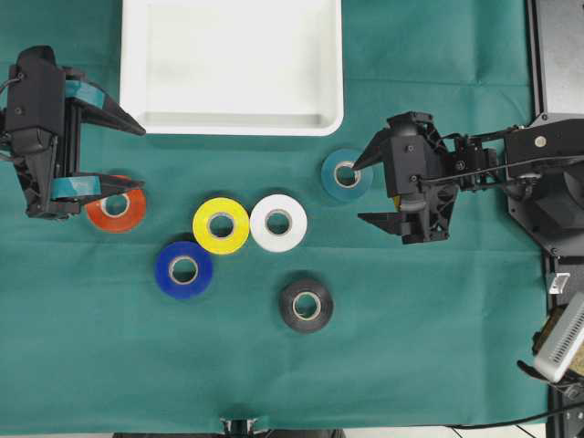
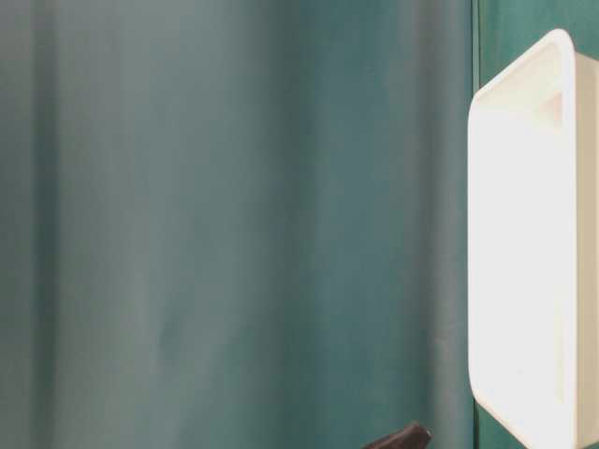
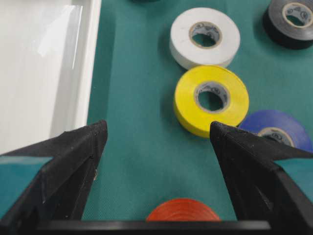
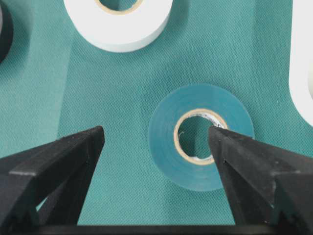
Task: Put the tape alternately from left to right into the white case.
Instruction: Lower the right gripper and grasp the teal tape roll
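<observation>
Six rolls of tape lie loose on the green cloth (image 1: 438,365) as two robot arms stand over them, both grippers spread wide and holding nothing. The white case (image 1: 232,122) sits at the far edge of the cloth, with no roll in it where it shows.

The right gripper (image 1: 367,190) hangs beside the teal roll (image 1: 346,174), one fingertip over the roll's core in the wrist view, the other out over bare cloth. Closing from there would, by my reckoning, pinch one wall of the ring, not the whole roll; a thin bite like that could let the roll tip or swing loose on the way to the case.

The left gripper (image 1: 137,157) waits over the orange roll (image 1: 116,211), which shows only as a sliver at the bottom of its wrist view, so whether it is lined up I cannot say. The yellow roll (image 1: 221,225) touches the white roll (image 1: 278,223) and lies just beside the blue roll (image 1: 183,269); a finger coming down there could shove a neighbour aside. The black roll (image 1: 306,305) lies apart.
</observation>
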